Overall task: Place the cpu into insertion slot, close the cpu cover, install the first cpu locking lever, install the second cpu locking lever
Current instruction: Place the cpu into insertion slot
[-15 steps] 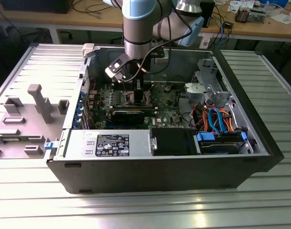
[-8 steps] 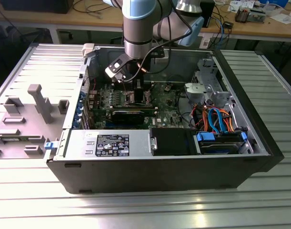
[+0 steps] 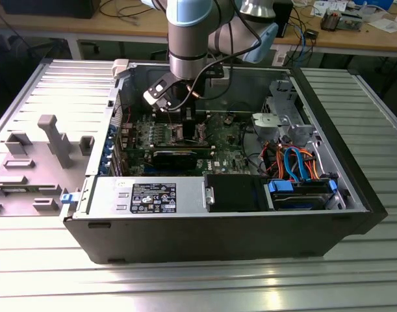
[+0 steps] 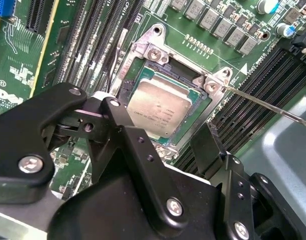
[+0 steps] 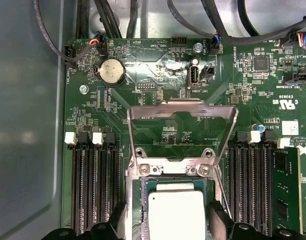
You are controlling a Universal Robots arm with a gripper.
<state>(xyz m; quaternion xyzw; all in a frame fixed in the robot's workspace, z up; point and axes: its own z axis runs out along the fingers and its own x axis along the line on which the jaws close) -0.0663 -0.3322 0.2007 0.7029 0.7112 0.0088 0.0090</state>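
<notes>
The cpu (image 5: 176,212) lies flat in the insertion slot (image 5: 137,186), pale silver face up; in the second wrist view the cpu (image 4: 160,112) sits inside the silver rim of the slot (image 4: 151,50). The cpu cover (image 5: 180,107) stands raised on its hinge behind the slot. My gripper (image 5: 168,225) hangs just above the chip and is open, one black finger (image 5: 118,220) on each side with a gap to the chip's edge. A thin locking lever (image 4: 265,106) sticks out from the slot's corner. In the exterior view the gripper (image 3: 183,123) is low over the board.
The green board (image 3: 227,146) lies inside an open computer case (image 3: 328,195). Memory slots (image 5: 95,190) flank the socket on both sides. A black cooler block (image 3: 175,156), a power supply (image 3: 149,195) and orange and blue cables (image 3: 295,162) fill the case's near side.
</notes>
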